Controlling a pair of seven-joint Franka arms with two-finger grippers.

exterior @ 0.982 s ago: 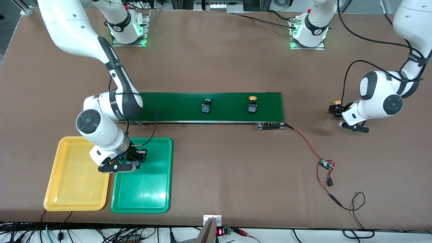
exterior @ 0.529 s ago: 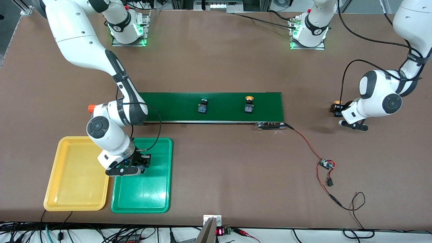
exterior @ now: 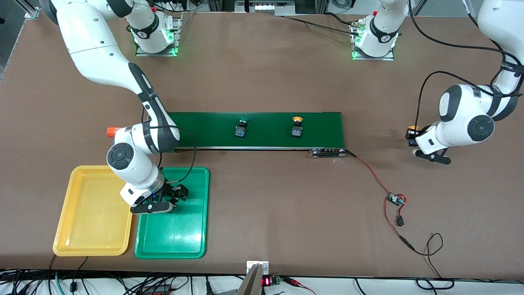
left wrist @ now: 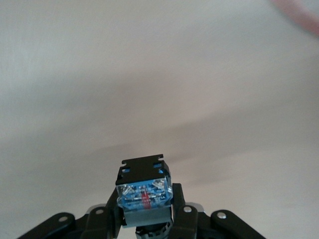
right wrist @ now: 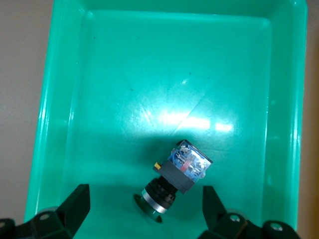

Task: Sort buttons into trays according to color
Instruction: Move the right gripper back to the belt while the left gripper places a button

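Bright, even overhead light; white glare streaks the green tray [right wrist: 164, 119], and the left wrist view's background is blurred.

I see my right gripper [exterior: 177, 196] has spread its fingers and let the green-capped button [right wrist: 175, 181] go; it now lies on its side in the green tray [exterior: 192, 241]. My left gripper [exterior: 410, 137] has clamped onto a yellow-capped button [exterior: 410, 130]. Both buttons on the conveyor belt [exterior: 327, 123] have drifted toward the right arm's end.
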